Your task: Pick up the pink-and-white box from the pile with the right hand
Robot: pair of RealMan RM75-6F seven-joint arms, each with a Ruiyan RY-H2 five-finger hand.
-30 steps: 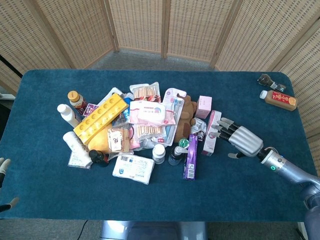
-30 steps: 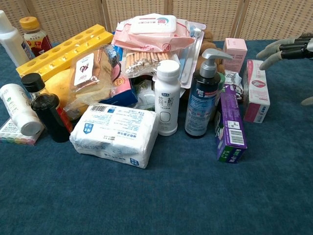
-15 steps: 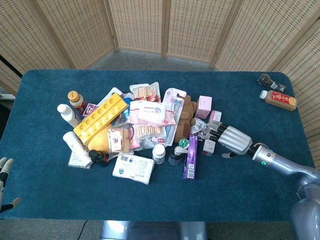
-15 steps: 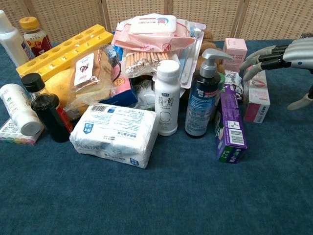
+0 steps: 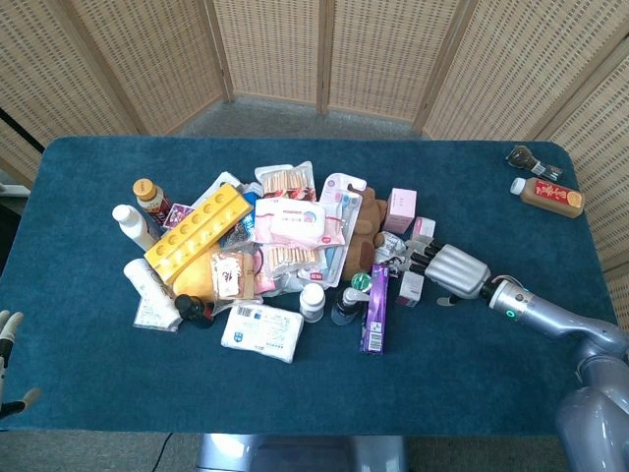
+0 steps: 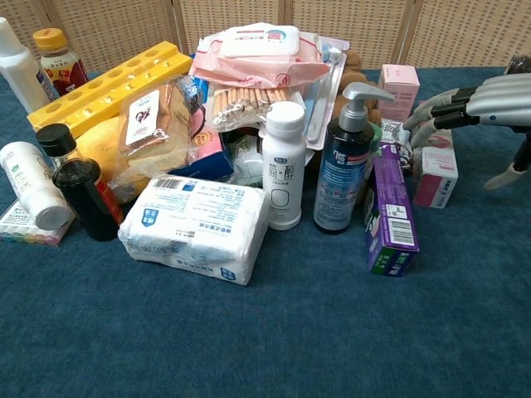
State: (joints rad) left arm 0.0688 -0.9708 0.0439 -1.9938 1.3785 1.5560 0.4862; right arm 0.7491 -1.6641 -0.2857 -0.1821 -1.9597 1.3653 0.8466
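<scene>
At the far left edge of the head view, the left robot hand [image 5: 8, 339] waits low beside the tabletop [image 5: 88, 393], its fingers apart and nothing in them. It has drifted only a little in the last second and takes no part in the work.

Moving right, the pile is as it was: the yellow tray [image 5: 197, 231], the white packet [image 5: 261, 331] in front, the pump bottle [image 6: 343, 162] and the purple box [image 6: 390, 209] standing at the right side of the heap. None of these has shifted.

The change is at the right end. The pink-and-white box [image 6: 434, 170] lies on the tabletop at the right border of the pile, just beside the purple box. One second ago the right robot hand [image 5: 447, 267] was beside the box, toward the right, with fingers stretched. Now it has slid in over the box, so in the head view only the middle of the box is covered. The fingers [image 6: 440, 112] curve down on the far, upper part of the box, and the thumb hangs apart on the right side. The hand is half open, and I cannot tell if the fingertips already touch the box.

The box has not risen or turned. So I judge that the reach is finished but the grasp is not yet closed; the thumb must come in against the box side before any lift.
</scene>
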